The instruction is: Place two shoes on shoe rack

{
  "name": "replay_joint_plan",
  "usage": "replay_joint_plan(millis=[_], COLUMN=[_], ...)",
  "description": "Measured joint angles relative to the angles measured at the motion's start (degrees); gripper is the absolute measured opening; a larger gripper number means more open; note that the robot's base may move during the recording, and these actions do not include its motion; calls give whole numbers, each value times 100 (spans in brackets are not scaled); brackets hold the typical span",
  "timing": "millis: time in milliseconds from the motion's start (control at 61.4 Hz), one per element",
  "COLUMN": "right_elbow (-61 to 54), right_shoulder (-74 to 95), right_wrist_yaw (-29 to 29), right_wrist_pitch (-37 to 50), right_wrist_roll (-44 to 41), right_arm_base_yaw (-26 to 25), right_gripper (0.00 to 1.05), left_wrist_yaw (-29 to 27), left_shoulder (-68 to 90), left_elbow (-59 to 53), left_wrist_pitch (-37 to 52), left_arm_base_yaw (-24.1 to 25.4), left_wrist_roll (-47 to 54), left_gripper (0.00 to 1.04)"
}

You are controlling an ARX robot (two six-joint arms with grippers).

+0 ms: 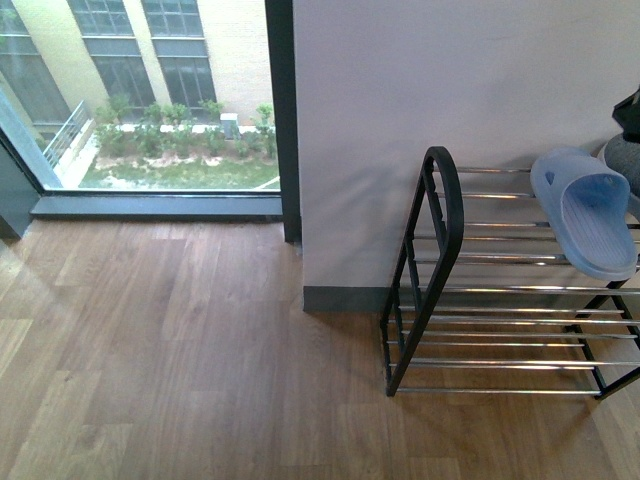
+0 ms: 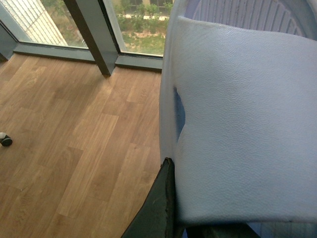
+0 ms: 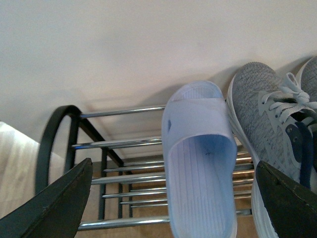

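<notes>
Shoes first: in our front view the shoe rack stands at the right of the frame against the white wall, on the wood floor. A blue sandal lies on its top bars. At the far right edge we see a bit of a grey shoe, also at the top of the rack. A big window fills the upper left.

Our left wrist view shows another blue sandal very close, filling the right side. One dark finger of our left gripper touches its edge; we think it pinches the sandal.

Our right wrist view shows the right gripper spread wide, holding nothing. Between its fingers, the sandal lies on the rack. The grey shoe sits just beside it, at the right of the frame.
</notes>
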Motion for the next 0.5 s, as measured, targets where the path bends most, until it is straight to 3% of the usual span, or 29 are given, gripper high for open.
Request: replay_joint_plan(millis=[244, 505], right_elbow=[-1453, -2813], right_shoulder=[-2079, -4631], right_wrist_yaw=[-636, -1163], right_wrist_pitch=[-269, -968], right_wrist_roll=[201, 245], right_arm_base_yaw=[-275, -1128], right_gripper=[95, 95], left_wrist_yaw=[0, 0], left_shoulder=[0, 0], left_elbow=[0, 0], left_wrist_pitch=[0, 0], left_arm_base_yaw=[0, 0], left_wrist_roll=[2, 0], left_gripper=[2, 2])
